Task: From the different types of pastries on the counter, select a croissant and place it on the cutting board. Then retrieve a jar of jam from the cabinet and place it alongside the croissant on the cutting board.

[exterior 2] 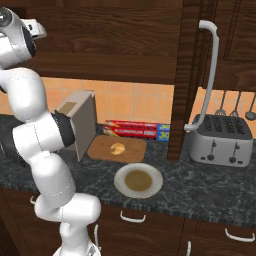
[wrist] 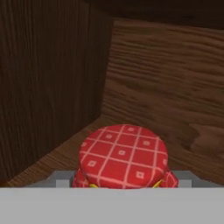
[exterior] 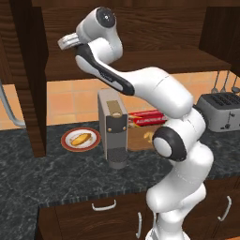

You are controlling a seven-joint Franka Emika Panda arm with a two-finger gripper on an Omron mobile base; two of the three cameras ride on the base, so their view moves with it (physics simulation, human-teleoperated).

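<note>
The croissant is already seen lying on the cutting board, so the second step, fetching the jam, is judged to be in hand. The arm is raised into the cabinet, above the counter. In the hand view the jar of jam is found at six o'clock, close to the camera, its red chequered lid turned up, standing on the wooden shelf near the corner where two cabinet walls meet. The fingertips show at the lower edge, close on either side of the jar, but whether the claw is closed on it cannot be told. If the jar is not yet held, a firm closing on its sides is called for, then a level withdrawal clear of the shelf edge.
</note>
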